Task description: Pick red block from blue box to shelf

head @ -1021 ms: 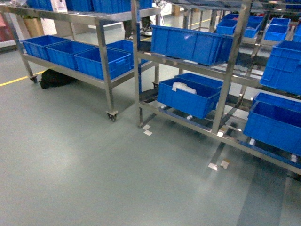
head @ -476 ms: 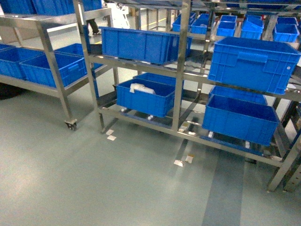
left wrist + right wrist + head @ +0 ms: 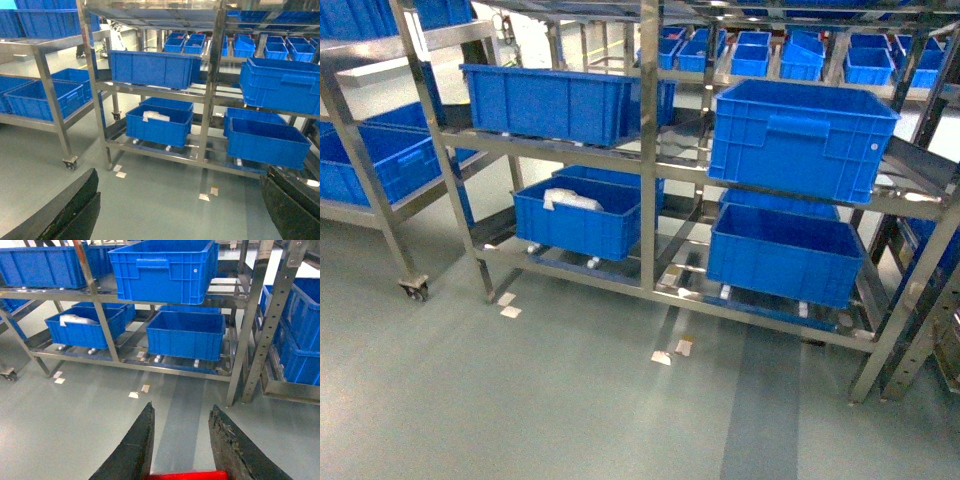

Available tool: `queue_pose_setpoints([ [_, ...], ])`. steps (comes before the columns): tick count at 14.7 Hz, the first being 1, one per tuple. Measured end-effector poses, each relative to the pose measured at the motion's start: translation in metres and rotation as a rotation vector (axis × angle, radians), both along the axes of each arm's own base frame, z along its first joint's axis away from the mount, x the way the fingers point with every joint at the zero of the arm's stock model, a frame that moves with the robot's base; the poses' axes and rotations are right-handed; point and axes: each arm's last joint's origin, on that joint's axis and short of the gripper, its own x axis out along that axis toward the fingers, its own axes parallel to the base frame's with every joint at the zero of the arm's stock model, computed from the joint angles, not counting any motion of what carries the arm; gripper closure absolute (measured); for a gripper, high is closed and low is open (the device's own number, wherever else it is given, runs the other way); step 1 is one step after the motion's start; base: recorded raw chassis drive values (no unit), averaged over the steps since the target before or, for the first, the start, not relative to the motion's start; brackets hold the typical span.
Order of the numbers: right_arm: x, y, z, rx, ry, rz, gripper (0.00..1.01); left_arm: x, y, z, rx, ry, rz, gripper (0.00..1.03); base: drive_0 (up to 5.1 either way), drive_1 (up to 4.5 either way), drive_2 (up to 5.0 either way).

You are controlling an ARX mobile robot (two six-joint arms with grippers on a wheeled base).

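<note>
Status check, base in transit. Over the last second the head view has swung across the aisle. The shelf [image 3: 648, 150], which a second ago sat in the right half of the head view with a second wheeled rack [image 3: 360, 160] filling the left, now stands square in front of me. The wheeled rack has slid off to the left edge. The bright blue crates [image 3: 800, 135] on the tiers look larger than before, so I judge the base is turning and closing in, not standing by.

Right gripper [image 3: 182, 410]: the jaws stand partly closed, pointing at the floor in front of the lower tier. A red strip shows between their bases at the bottom edge of the wrist view. I take this to be the red block [image 3: 182, 475], held there, though only its upper face is visible and I cannot confirm pad contact.

Left gripper [image 3: 180, 200]: the jaws are spread wide with nothing between them.

The blue box is not in any current view. I read the pick as done and the carry as under way.

Remaining work, as I judge it:
- Finish the approach.
- Choose a bare stretch of tier — most of the visible shelf surface carries crates.
- Raise the right arm to the tier before releasing.
</note>
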Motion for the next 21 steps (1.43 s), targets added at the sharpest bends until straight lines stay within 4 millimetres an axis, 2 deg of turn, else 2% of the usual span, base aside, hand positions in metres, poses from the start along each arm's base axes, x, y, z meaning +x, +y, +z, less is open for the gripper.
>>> queue_pose_setpoints([
  [2,0.0000,0.0000,0.0000,0.000,0.000,0.000,0.74,0.0000,0.0000,0.0000,0.000,0.000,0.000,0.05,-1.5,-1.55,-1.5],
  [21,0.0000,0.0000,0.0003,0.000,-0.003,0.000,0.74,0.0000,0.0001,0.0001,0.000,-0.002,0.001,0.05,0.0,3.89,-3.9],
])
